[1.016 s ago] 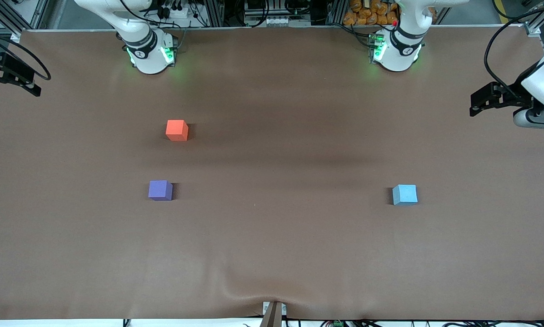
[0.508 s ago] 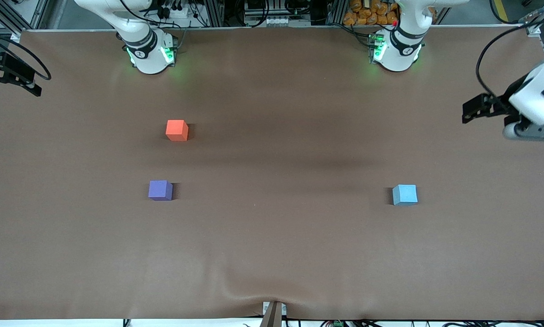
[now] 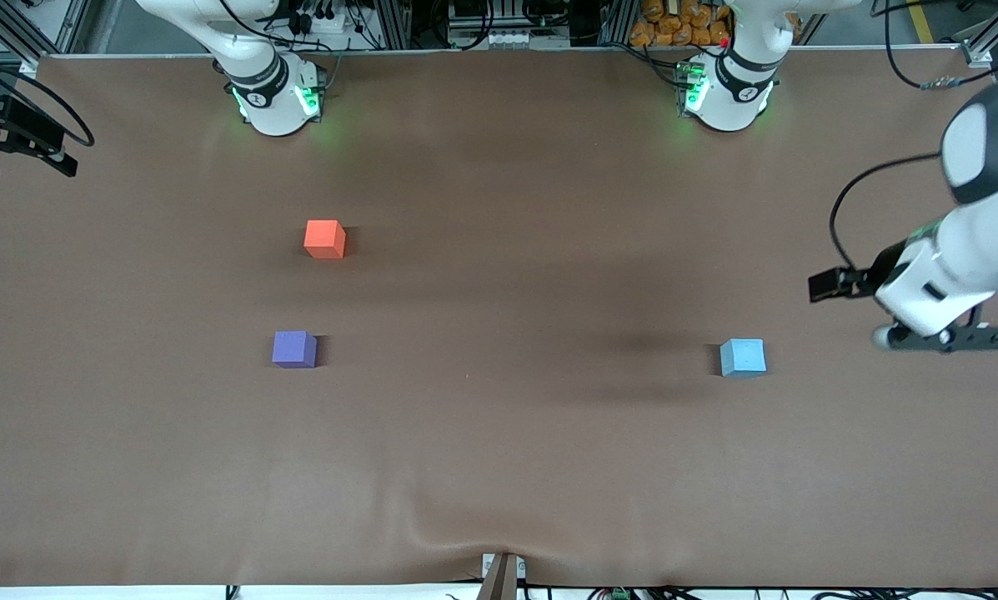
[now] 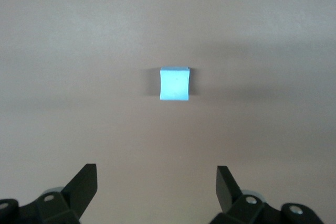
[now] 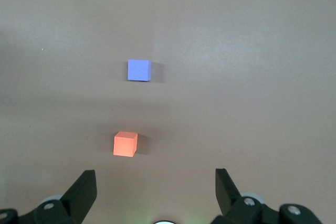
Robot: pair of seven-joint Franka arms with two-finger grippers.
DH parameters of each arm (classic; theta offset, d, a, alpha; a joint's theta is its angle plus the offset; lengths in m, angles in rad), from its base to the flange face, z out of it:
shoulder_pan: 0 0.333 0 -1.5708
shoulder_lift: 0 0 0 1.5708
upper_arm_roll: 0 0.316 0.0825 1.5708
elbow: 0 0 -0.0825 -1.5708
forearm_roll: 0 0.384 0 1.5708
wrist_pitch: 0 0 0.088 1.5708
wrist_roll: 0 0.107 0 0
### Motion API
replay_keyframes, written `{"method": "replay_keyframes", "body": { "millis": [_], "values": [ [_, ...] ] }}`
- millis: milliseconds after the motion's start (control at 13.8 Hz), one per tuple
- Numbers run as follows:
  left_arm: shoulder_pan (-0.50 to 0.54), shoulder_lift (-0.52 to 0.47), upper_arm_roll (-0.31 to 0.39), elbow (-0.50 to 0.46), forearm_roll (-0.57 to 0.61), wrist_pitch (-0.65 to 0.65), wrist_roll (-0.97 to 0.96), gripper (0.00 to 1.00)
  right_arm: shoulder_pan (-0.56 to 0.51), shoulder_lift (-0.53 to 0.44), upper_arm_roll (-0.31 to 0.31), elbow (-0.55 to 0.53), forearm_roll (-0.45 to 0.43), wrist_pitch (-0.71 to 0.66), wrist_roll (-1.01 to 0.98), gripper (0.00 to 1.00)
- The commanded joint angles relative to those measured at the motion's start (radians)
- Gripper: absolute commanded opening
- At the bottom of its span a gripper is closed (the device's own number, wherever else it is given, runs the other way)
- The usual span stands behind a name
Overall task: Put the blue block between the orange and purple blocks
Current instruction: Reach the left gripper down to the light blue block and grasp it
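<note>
right gripper mostly cut off

So the only thing moving is the left arm. Its gripper has swung in from the desk's edge over the last second and now hangs over bare desk just beside the blue block, much closer than before. The fingers are spread wide, and the block sits out ahead of them.
</note>
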Motion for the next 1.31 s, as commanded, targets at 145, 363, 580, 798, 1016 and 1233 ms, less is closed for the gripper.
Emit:
{"method": "replay_keyframes", "body": {
  "millis": [145, 363, 580, 798, 1016, 1233],
  "values": [
    [-0.004, 0.096, -0.003, -0.104, -0.008, 0.268, -0.014, 1.0, -0.022, -0.014, 0.006, -0.007, 0.017, -0.009, -0.011, 1.0],
    [-0.01, 0.175, -0.005, -0.137, -0.008, 0.408, -0.02, 1.0, -0.024, -0.012, 0.006, -0.007, 0.017, -0.017, -0.011, 1.0],
    [-0.032, 0.244, -0.005, -0.149, -0.008, 0.491, -0.021, 1.0, -0.024, -0.012, 0.006, -0.007, 0.017, -0.018, -0.011, 1.0],
    [-0.038, 0.275, -0.003, -0.197, 0.0, 0.494, -0.021, 1.0, -0.022, -0.012, 0.006, -0.007, 0.019, -0.02, -0.011, 1.0],
    [-0.044, 0.303, -0.003, -0.214, 0.051, 0.494, -0.02, 1.0, -0.027, -0.014, 0.003, -0.007, 0.017, -0.021, -0.011, 1.0],
    [-0.044, 0.317, -0.003, -0.217, 0.092, 0.494, -0.023, 1.0, -0.028, -0.012, -0.005, -0.007, 0.019, -0.026, -0.011, 1.0]
  ]
}}
